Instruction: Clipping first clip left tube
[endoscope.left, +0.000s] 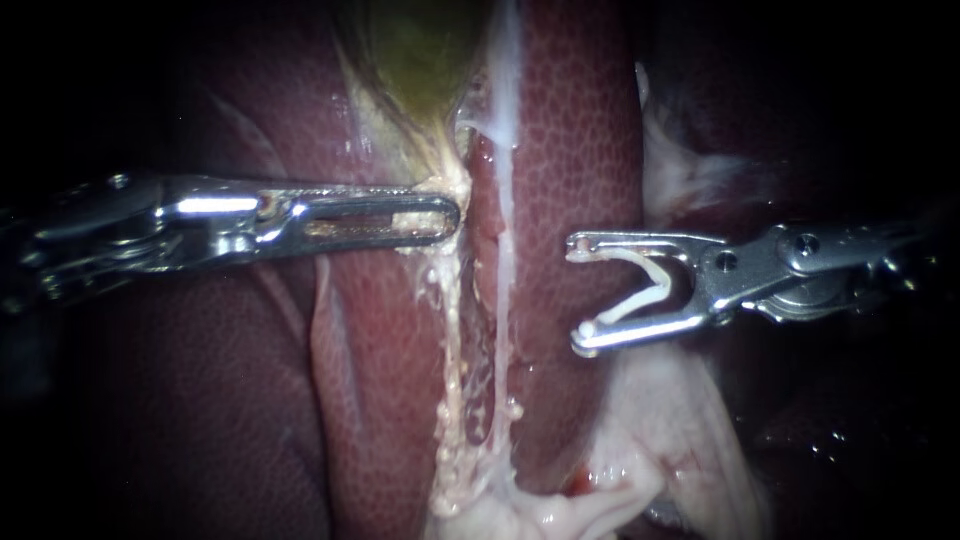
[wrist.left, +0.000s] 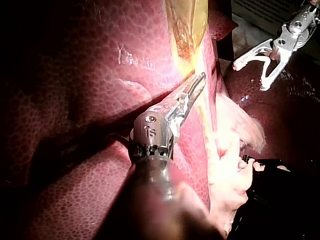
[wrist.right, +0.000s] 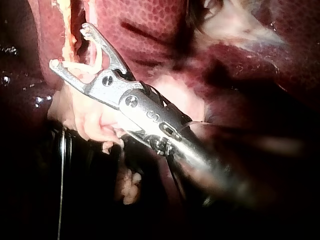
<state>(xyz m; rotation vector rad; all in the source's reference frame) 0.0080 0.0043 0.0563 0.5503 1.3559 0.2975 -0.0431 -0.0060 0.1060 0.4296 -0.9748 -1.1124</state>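
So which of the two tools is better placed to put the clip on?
The right instrument: it holds the clip, facing the tubes. The left instrument is gripping tissue.

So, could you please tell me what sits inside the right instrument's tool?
A white clip sits inside the right instrument's tool, held by both jaws, its legs spread wide. Nothing lies between the clip's legs; only liver shows behind. Tissue directly behind the metal is covered.

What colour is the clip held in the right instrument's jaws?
White; the clip shows best in the endoscope view.
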